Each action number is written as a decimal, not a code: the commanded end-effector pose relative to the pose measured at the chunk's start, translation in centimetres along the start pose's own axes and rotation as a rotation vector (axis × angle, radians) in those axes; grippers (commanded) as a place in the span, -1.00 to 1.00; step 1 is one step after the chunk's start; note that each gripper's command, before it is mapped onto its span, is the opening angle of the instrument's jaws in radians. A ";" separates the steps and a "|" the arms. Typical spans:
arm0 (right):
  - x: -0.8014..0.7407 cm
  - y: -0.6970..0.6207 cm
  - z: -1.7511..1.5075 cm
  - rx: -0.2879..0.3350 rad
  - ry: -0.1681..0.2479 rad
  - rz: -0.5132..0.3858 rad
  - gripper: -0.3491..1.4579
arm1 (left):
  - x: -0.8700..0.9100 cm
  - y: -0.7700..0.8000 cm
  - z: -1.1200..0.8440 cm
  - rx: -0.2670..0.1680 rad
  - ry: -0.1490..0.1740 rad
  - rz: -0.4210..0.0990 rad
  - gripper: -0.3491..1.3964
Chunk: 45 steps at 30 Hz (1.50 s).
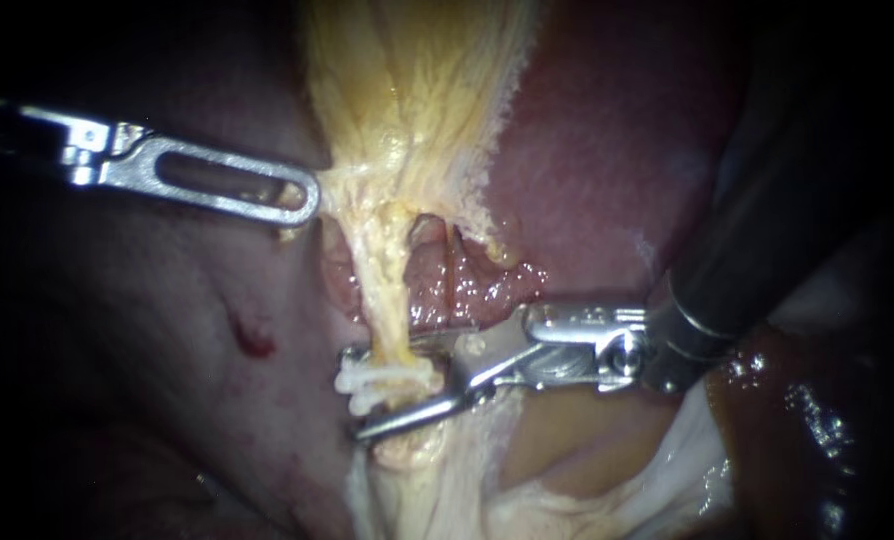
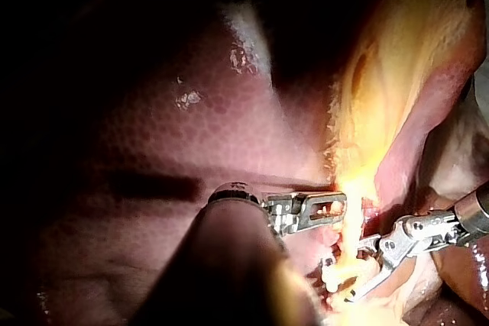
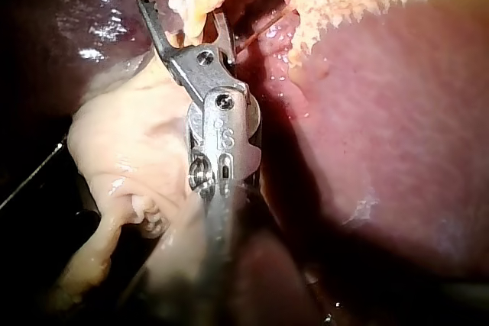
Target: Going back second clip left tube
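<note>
Tension comes from my left instrument point(image 1: 309, 200), whose jaws are closed on the edge of the yellow fatty tissue point(image 1: 407, 100). They draw it sideways so the left tube point(image 1: 382, 300) stands stretched and exposed beside the liver point(image 1: 607, 150). My right instrument point(image 1: 353, 395) has its jaws spread wide to either side of that tube, gripping nothing, which I judge suits backing away without snagging. Between them a white clip point(image 1: 392, 382) crosses the left tube; two pale bars show, and I cannot tell whether they are one clip or two. Instruments: two. Tubes: two, with a redder tube point(image 1: 454, 270) just beside the left one.
</note>
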 end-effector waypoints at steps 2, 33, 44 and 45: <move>-0.03 0.02 -0.05 -0.008 -0.001 -0.019 -0.06 | 0.00 0.00 0.00 -0.002 -0.001 -0.001 -1.00; 0.59 -0.58 -1.48 -0.126 -0.031 -0.268 -0.06 | 0.02 0.01 0.01 -0.001 0.000 0.001 -1.00; 0.77 -0.65 -1.67 -0.140 -0.008 -0.282 -0.06 | 0.02 0.01 0.03 -0.002 -0.001 -0.006 -1.00; 0.77 -0.64 -1.67 -0.140 -0.008 -0.282 -0.06 | 0.02 0.01 0.03 -0.002 -0.001 -0.006 -1.00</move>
